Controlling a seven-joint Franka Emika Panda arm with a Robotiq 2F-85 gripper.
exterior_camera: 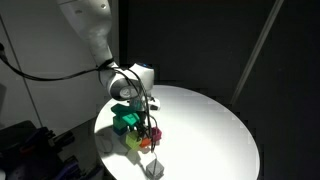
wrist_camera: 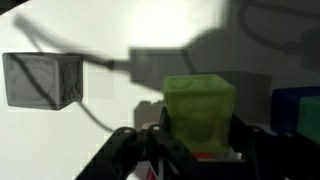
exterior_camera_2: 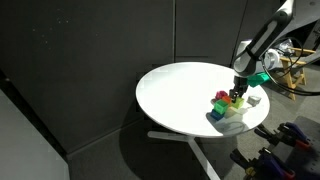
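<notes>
Block [wrist_camera: 199, 100], lime green, inside tool [wrist_camera: 200, 138]

Dark room, bright overexposed white surface [exterior_camera_2: 185, 95]; hard shadows in wrist view, foreground fingers [wrist_camera: 130, 150] blurred, frames low-res.

Lab: black curtains [exterior_camera_2: 70, 60], white round table [exterior_camera_2: 180, 95]

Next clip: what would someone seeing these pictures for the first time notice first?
A bright round white table stands out against a dark room, with a cluster of coloured blocks near its edge. In the wrist view the gripper is closed around a light green block, and a grey cube lies apart toward that view's left edge.
</notes>
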